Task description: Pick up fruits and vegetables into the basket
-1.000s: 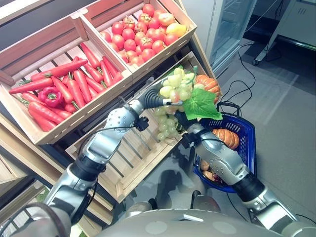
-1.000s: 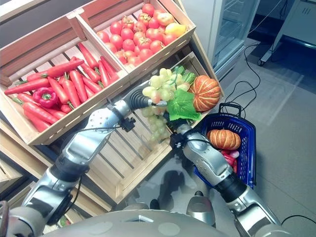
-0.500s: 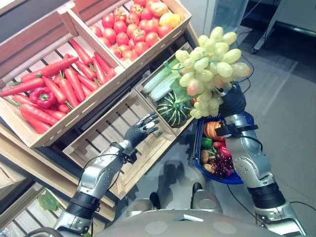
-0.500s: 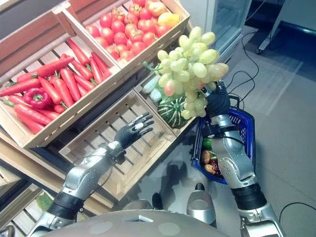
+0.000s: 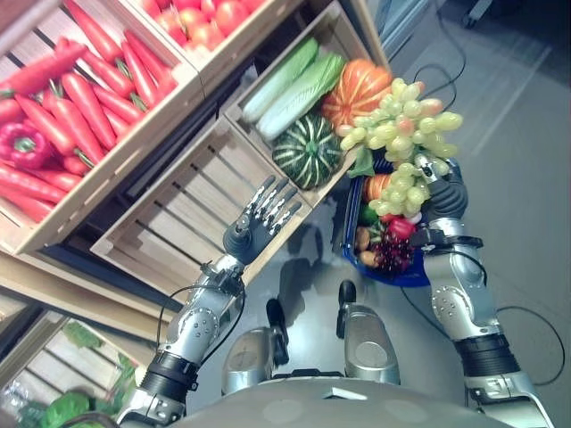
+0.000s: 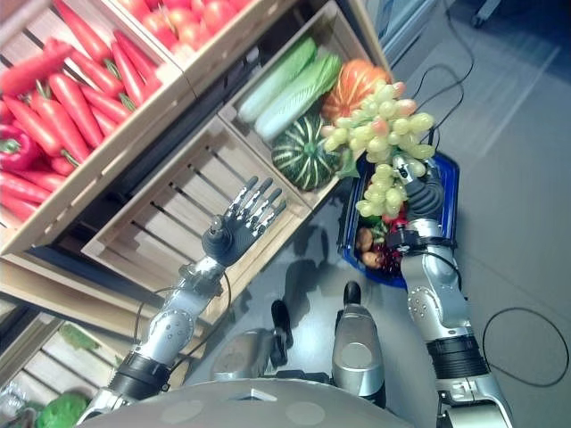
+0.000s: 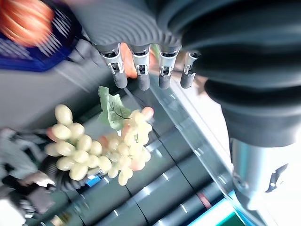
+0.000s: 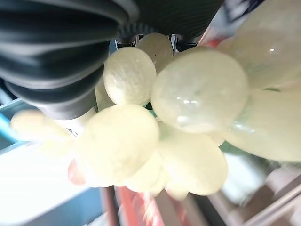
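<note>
The whole scene has slid up and to the left against half a second ago, so the head camera has turned toward the floor; the crates themselves have not moved. The wooden shelves (image 5: 134,205) hold red peppers in the upper crate, with cabbages (image 5: 294,80), an orange pumpkin (image 5: 352,85) and a striped green squash (image 5: 306,156) in the lower one.

The real change is with the right hand (image 5: 443,198). It has carried the bunch of green grapes (image 5: 401,134) down from high in front of the shelves, and the bunch now hangs right over the blue basket (image 5: 393,272) on the floor, its lower berries dangling near the rim. The hand holds the bunch by its upper part; the right wrist view shows berries pressed close against the hand's cover. The basket already contains a small pumpkin, dark grapes and other produce.

The left hand (image 5: 259,218) is out in front of the empty crate (image 5: 192,218), fingers straight and spread, holding nothing.

My read: the carry is nearly done, and lowering and letting go is what remains.
</note>
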